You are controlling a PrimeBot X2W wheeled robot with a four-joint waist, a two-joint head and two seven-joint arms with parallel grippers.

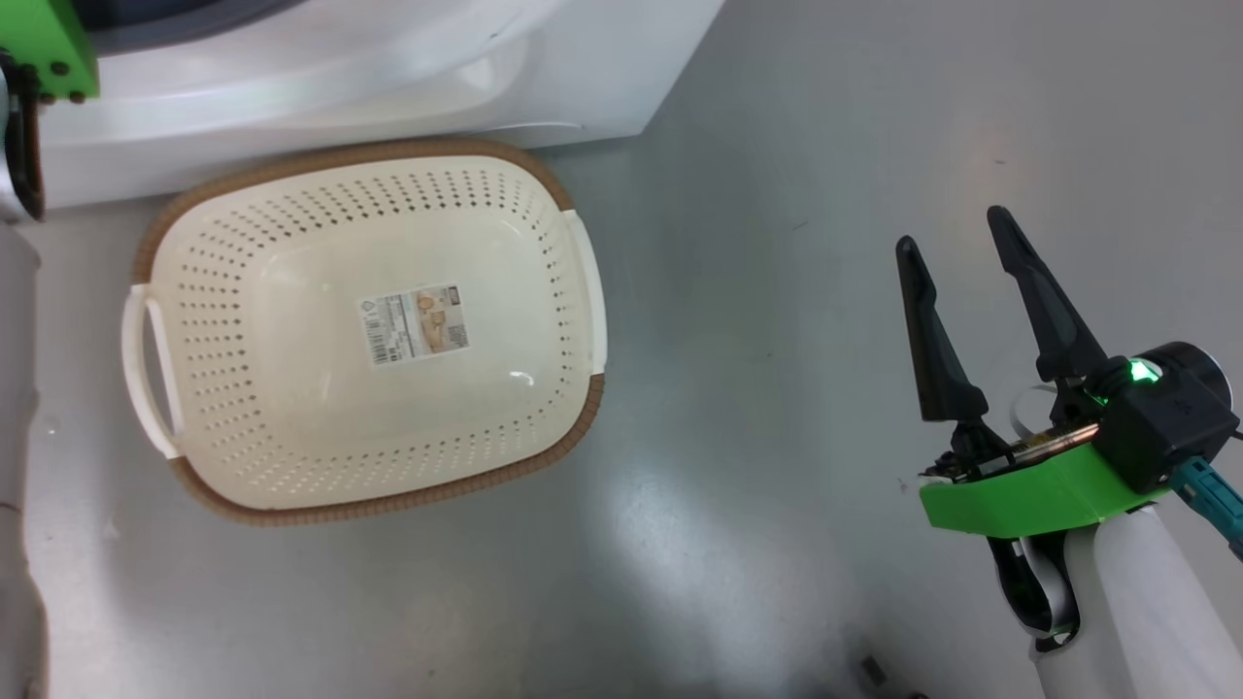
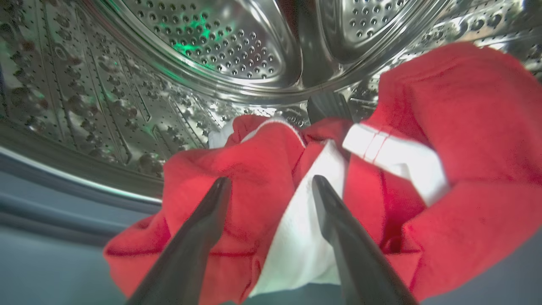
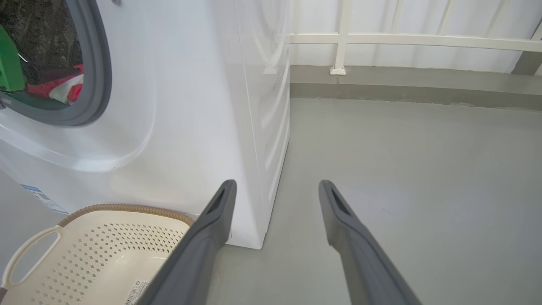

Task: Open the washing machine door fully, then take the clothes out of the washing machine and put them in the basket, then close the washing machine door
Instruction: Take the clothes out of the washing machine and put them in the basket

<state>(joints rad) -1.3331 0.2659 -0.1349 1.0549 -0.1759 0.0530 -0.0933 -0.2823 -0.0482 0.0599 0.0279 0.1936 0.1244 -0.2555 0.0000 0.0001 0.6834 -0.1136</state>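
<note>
Presently we find the clothes (image 2: 444, 127) heaped low in the steel drum (image 2: 211, 46) of the washing machine (image 3: 190, 106), with a red fold spilling toward the grey ring (image 3: 101, 76). The left gripper (image 2: 271, 180) stands with its fingers parted over the heap, a red-and-white ridge between them and nothing clamped. The right gripper (image 1: 952, 228) is likewise spread and empty, well apart from the basket (image 1: 340, 157), which sits just before the machine with no clothes in it. We judge the fabric soft, light and limp (it will drape and trail rather than hold shape). Recommended hold: the bunched ridge between the fingers, taken deep so several layers lift together.
</note>
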